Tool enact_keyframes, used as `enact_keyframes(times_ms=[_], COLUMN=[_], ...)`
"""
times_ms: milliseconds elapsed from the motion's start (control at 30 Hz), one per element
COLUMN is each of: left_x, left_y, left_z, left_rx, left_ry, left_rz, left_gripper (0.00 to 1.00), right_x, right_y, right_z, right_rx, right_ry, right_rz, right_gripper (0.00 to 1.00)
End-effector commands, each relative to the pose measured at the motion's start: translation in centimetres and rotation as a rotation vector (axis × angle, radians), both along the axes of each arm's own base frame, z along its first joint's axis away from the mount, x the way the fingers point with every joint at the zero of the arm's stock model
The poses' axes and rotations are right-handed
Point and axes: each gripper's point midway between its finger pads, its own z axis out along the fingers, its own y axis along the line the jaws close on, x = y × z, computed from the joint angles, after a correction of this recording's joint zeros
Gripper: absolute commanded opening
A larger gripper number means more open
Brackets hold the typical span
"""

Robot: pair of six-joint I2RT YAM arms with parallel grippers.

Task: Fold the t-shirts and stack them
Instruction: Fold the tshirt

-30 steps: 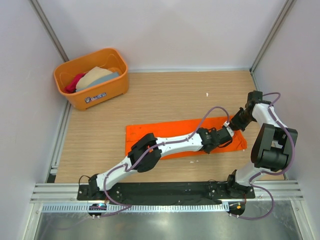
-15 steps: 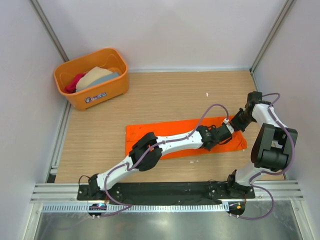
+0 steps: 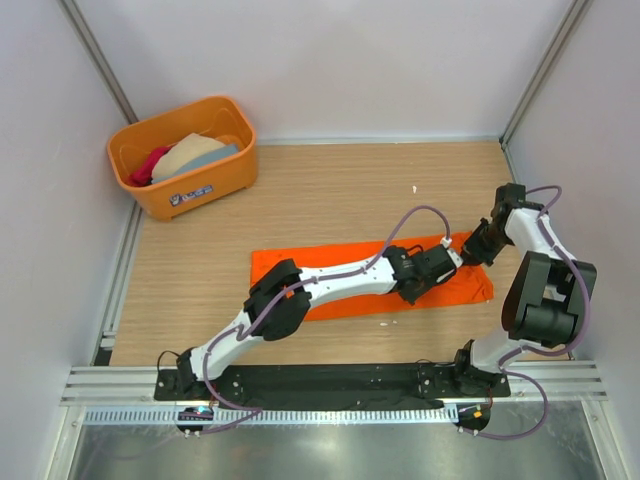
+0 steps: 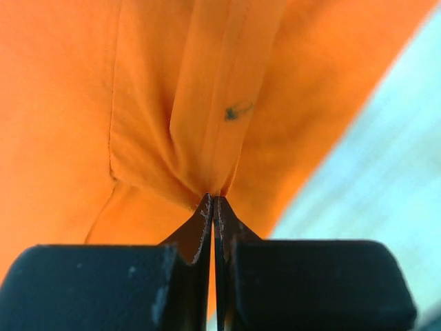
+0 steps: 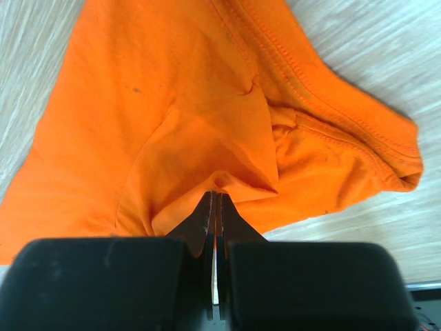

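At three o'clock, left gripper [image 4: 214, 207] and right gripper [image 5: 216, 201] each pinch thin pleats of the bright orange cloth t-shirt [image 3: 320, 258]; a lift may slip them.

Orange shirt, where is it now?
In the top view, the orange shirt lies spread across the middle of the table, with the left gripper and right gripper both pinching its right end.

White arm segments [image 3: 345, 277], black joints [image 3: 275, 305]; lilac cables [image 3: 412, 211] trail behind the left pincer [image 4: 214, 201] and right pincer [image 5: 216, 200], both black and wedge-tipped.
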Motion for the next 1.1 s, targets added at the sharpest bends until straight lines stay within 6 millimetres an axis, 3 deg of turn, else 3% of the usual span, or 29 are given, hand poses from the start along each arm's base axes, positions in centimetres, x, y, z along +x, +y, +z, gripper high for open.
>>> enact_keyframes(times_ms=[0,267,467,700,1067], left_x=[-1.5,-0.3,3.1,5.3,3.9], left_y=[-0.4,0.2,1.1,1.2,-0.4], left_z=[5.8,6.0,6.3,5.7,4.5], left_rx=[-0.146,-0.162,-0.206,-0.257,-0.315], left_ry=[0.090,0.125,0.160,0.246,0.396], left_rz=[-0.022,0.025,0.099,0.149,0.102], left_gripper=[0.00,0.00,0.00,0.00,0.02], right_x=[-0.6,-0.1,1.4,3.5,6.4], right_y=[-0.8,0.1,0.0,-0.1,-0.2], right_z=[1.4,1.8,1.7,1.5,1.1], right_rx=[-0.060,-0.017,0.003,0.028,0.065], right_ry=[-0.031,-0.080,-0.089,-0.092,-0.105], right_rz=[0.013,0.023,0.026,0.029,0.030], right_gripper=[0.01,0.01,0.01,0.01,0.02])
